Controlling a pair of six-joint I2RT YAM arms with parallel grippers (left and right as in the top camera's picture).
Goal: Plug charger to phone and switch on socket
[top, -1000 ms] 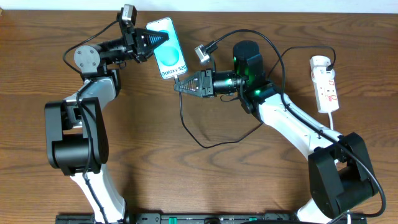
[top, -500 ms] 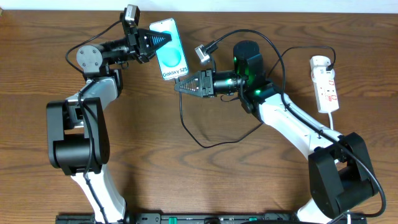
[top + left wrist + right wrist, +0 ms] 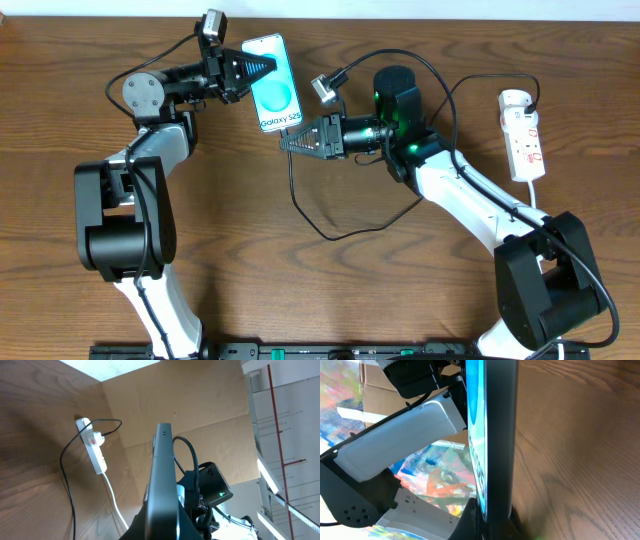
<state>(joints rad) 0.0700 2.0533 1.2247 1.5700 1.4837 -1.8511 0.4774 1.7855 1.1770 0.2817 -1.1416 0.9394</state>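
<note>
Overhead view: left gripper (image 3: 268, 66) is clenched on the phone (image 3: 278, 98), near 12 o'clock. Right gripper (image 3: 284, 141), clenched, pinches the charger (image 3: 335, 237) at the phone's lower end. The socket (image 3: 524, 140) lies at 3 o'clock, with the charger's black plug in it.

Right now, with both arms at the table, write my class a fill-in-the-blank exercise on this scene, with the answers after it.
1. The left claw is shut on the rectangular smartphone with the cyan ____.
2. The right claw, pinching the long thin black charger cable, sits at the smartphone's end printed Galaxy ____.
3. The narrow white power strip with red markings lies on the brown wooden table beside the ____ arm.

Missing words: screen; S25; right.
</note>
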